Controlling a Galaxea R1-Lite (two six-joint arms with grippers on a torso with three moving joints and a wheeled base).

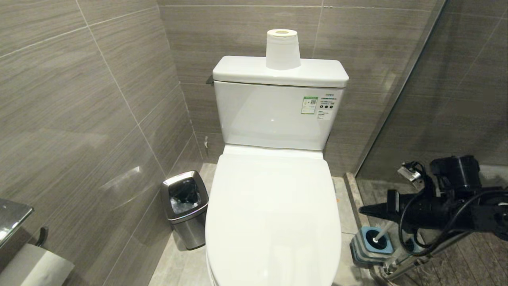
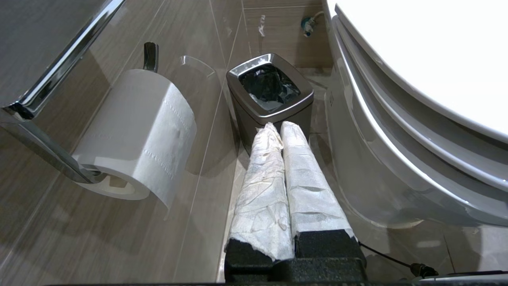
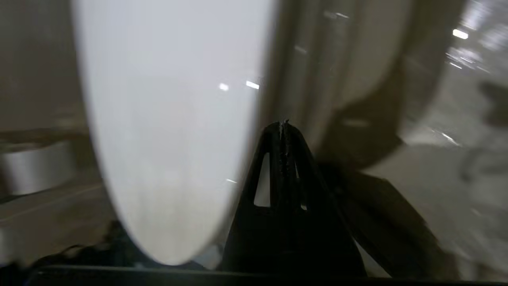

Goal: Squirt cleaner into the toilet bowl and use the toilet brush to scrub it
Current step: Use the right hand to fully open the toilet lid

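Toilet lid [image 1: 274,214]: you see it down at centre frame in the head view, covering the toilet bowl completely.
Toilet brush [image 1: 381,235]: lower right of the head view, its white handle standing in the blue-grey holder [image 1: 371,246] on the floor beside the toilet.
Right gripper [image 1: 363,210]: lower right, just above the holder, fingers pressed together, gripping nothing.
Left gripper [image 2: 282,128]: paper-wrapped fingers closed on nothing, pointing at the steel bin [image 2: 270,89].
In your way: the closed lid.
Around: paper roll [image 1: 282,48] on the tank [image 1: 274,115]; wall roll [image 2: 139,131]; glass partition [image 1: 436,99] at right.
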